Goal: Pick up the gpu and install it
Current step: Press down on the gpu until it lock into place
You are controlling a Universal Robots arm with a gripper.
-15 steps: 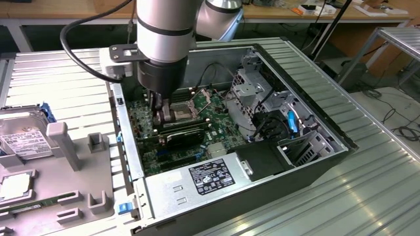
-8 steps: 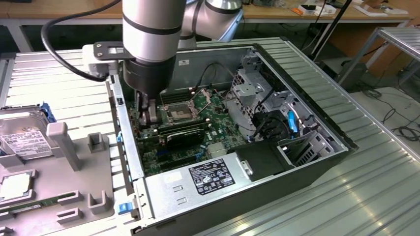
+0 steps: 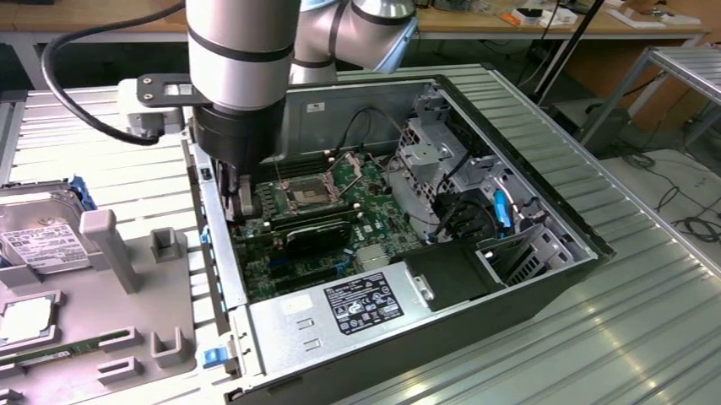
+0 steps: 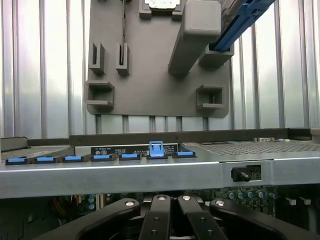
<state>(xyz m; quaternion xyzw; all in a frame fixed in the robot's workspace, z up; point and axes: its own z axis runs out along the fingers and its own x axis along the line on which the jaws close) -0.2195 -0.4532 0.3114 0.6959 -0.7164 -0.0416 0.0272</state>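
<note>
The tool (image 3: 239, 202) reaches down into the open computer case (image 3: 529, 152) at the edge nearest the exterior view's left, its dark fingers low beside the case wall and over the green board (image 3: 338, 198). The fingers are pressed together, and they hold nothing. Just beside the tool, toward the exterior view's right, a flat black card (image 3: 316, 234) lies across the board below the square processor socket (image 3: 306, 199); this looks like the gpu, seated in the case, though its bracket end is hidden. A silver box with a black label (image 3: 363, 304) sits at the near end of the case. Outside the case, on the ribbed metal surface (image 3: 631, 304), a grey holder tray (image 3: 135, 287) carries a silver hard drive (image 3: 40, 240) with a white label and a narrow green strip (image 3: 56, 353).

In the wrist view the tool (image 4: 172, 200) shows its black linkage arms drawn close together at the middle, and it is shut on nothing. Past them runs the case's metal rim (image 4: 125, 175) with a row of blue clips (image 4: 156, 149). Beyond the rim lies the grey holder tray (image 4: 150, 80) on the ribbed surface (image 4: 30, 75).
</note>
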